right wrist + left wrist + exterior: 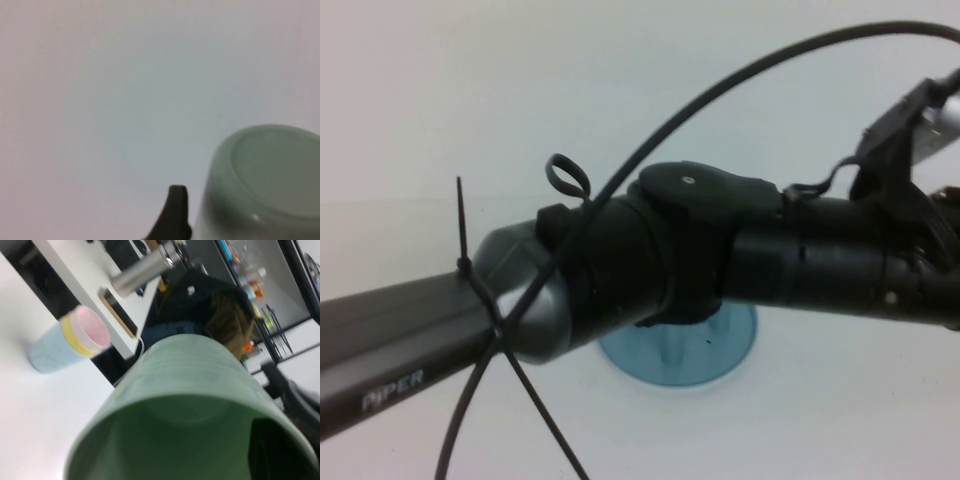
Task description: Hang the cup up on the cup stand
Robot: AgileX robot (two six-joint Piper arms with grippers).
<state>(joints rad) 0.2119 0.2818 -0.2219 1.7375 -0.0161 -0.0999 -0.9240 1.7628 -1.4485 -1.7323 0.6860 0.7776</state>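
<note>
In the left wrist view the pale green cup fills the frame with its mouth towards the camera. My left gripper is shut on its rim, with one dark finger inside the cup. In the high view the left arm crosses close to the camera, and only part of the blue cup stand shows under it; its peg caps are hidden. In the right wrist view a pale green cup shows base-on over a plain white surface, with my right gripper right beside it.
In the left wrist view a stack of blue, yellow and pink cups lies on the white table. Beyond the table edge are a silver bottle, a phone and a seated person. Cables loop across the high view.
</note>
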